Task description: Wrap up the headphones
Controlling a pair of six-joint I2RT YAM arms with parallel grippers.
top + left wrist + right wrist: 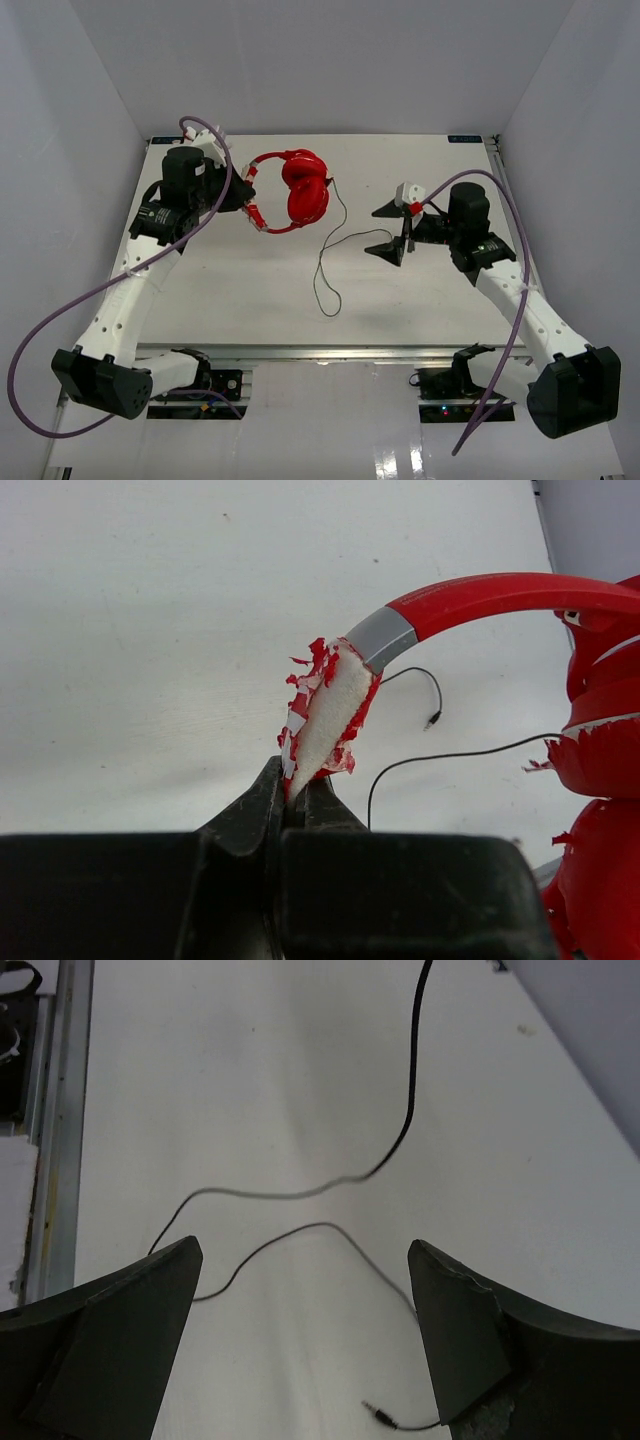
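Nearest you, the thin black cable [411,1070] lies in loose curves on the white table [230,300]. Its plug [378,1415] sits just beside one finger of your right gripper [388,231], whose fingers are spread wide over the cable and grip nothing. Farther back, your left gripper [295,792] pinches the frayed headband padding [325,715]. The red headphones [300,190] are at the table's far middle, cups touching.

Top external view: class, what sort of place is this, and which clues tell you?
Probably a robotics lab test cell: a white table boxed in by plain walls, a left arm and a right arm bolted at its near edge, and the headphones as the workpiece.
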